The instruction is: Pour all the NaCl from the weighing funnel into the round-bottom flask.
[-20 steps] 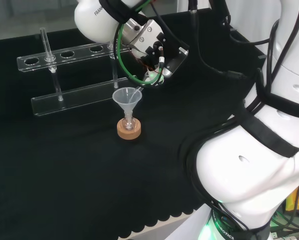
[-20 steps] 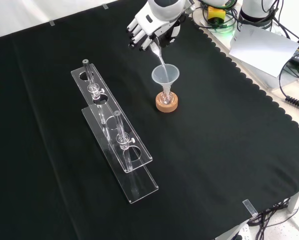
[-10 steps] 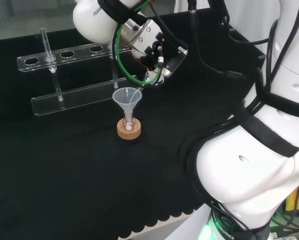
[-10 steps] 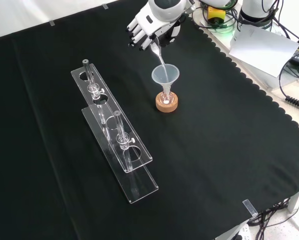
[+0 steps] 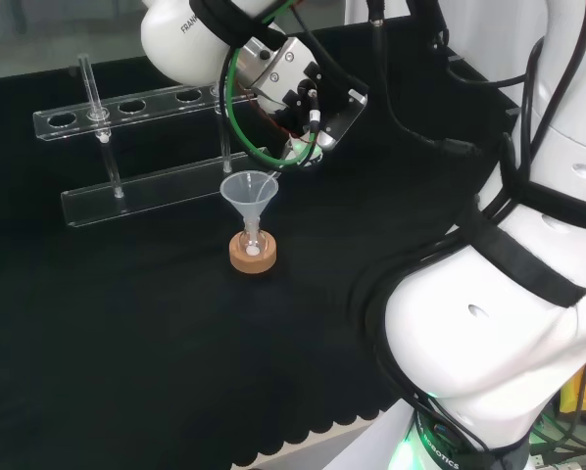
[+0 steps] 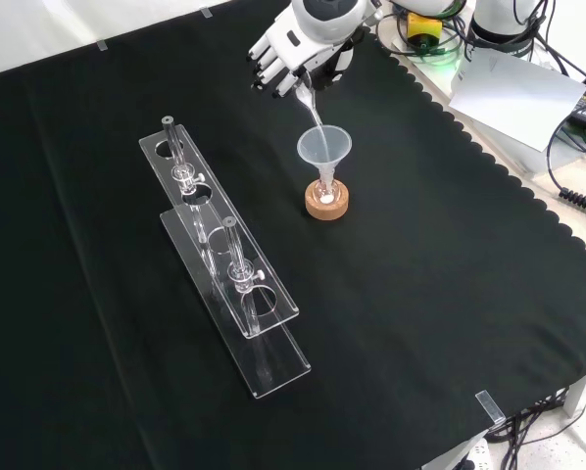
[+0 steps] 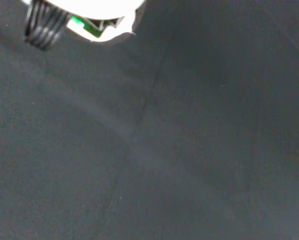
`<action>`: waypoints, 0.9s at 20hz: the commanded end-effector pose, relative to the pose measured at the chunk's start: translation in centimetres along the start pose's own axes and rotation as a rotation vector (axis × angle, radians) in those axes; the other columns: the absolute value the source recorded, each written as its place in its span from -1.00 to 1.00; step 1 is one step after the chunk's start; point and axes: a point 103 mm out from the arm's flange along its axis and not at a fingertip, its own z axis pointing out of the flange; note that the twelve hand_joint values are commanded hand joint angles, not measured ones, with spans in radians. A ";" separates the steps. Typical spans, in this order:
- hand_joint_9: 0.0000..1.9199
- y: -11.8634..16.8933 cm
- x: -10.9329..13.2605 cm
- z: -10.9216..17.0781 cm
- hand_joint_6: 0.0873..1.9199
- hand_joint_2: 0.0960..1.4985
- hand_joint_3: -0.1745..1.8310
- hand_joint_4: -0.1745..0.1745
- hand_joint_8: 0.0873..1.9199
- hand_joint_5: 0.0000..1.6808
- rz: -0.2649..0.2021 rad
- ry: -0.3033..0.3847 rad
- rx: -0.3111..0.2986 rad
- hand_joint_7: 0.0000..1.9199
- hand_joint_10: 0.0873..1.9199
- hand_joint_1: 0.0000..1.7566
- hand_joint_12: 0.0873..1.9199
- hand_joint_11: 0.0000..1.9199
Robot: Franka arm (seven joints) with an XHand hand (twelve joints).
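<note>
In the head view the hand (image 5: 298, 93) hangs above and to the right of a clear plastic funnel (image 5: 249, 192) whose stem drops into the neck of a small round-bottom flask (image 5: 252, 248) seated on a cork ring (image 5: 253, 257). From the hand a slim clear weighing funnel (image 5: 276, 174) slants down and to the left, its low tip reaching past the funnel's right rim, down inside the cone; whether they touch cannot be told. A white speck shows low in the flask, which I take to be salt already through. Behind stands a clear acrylic test-tube rack (image 5: 136, 186), well apart from the pour. In the front view the hand (image 6: 298, 49) comes in from the top, its fingers (image 6: 267, 67) curled round the upper end of the weighing funnel (image 6: 311, 106), which runs down and slightly right to end inside the mouth of the funnel (image 6: 323, 147); the flask (image 6: 326, 192) and cork ring (image 6: 327, 205) sit directly below that mouth. The rack (image 6: 224, 264) lies to the left. So the long axis of the held piece points from the fingers down into the funnel, outlet lowest, and the coming move turns on keeping that tip inside the rim while the tilt steepens, in my judgement. The wrist view gives black cloth (image 7: 189, 150) and a blurred white part of the hand (image 7: 89, 10), nothing of the glassware.
</note>
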 end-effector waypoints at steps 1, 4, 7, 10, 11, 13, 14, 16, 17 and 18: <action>-0.27 0.1 0.1 -0.3 -0.05 -0.24 -0.02 1.00 -0.36 0.37 0.001 -0.013 0.006 -0.65 -0.53 0.25 0.23 -0.42; -0.27 0.1 0.3 -0.5 -0.05 -0.24 -0.02 1.00 -0.36 0.37 0.002 -0.020 0.011 -0.65 -0.53 0.25 0.23 -0.42; -0.27 0.2 0.3 -0.6 -0.05 -0.24 -0.02 1.00 -0.36 0.37 0.002 -0.023 0.011 -0.65 -0.53 0.25 0.23 -0.43; -0.27 0.2 0.3 -0.6 -0.05 -0.24 -0.02 1.00 -0.36 0.37 0.005 -0.030 0.015 -0.65 -0.53 0.25 0.23 -0.43; -0.27 0.3 0.3 -0.6 -0.05 -0.24 -0.02 1.00 -0.36 0.37 0.004 -0.032 0.016 -0.65 -0.53 0.25 0.23 -0.43; -0.27 0.2 0.4 -0.7 -0.05 -0.24 -0.02 1.00 -0.36 0.37 0.005 -0.034 0.016 -0.65 -0.53 0.25 0.23 -0.43; -0.27 0.2 0.4 -0.7 -0.05 -0.24 -0.02 1.00 -0.36 0.37 0.006 -0.038 0.016 -0.65 -0.53 0.25 0.23 -0.43; -0.27 0.3 0.4 -0.8 -0.05 -0.24 -0.02 1.00 -0.36 0.37 0.006 -0.043 0.016 -0.65 -0.53 0.25 0.23 -0.43; -0.27 0.3 0.5 -0.9 -0.05 -0.24 -0.02 1.00 -0.36 0.37 0.006 -0.046 0.017 -0.65 -0.53 0.25 0.23 -0.43; -0.27 0.3 0.5 -0.9 -0.05 -0.24 -0.02 1.00 -0.36 0.37 0.006 -0.047 0.018 -0.65 -0.53 0.25 0.23 -0.43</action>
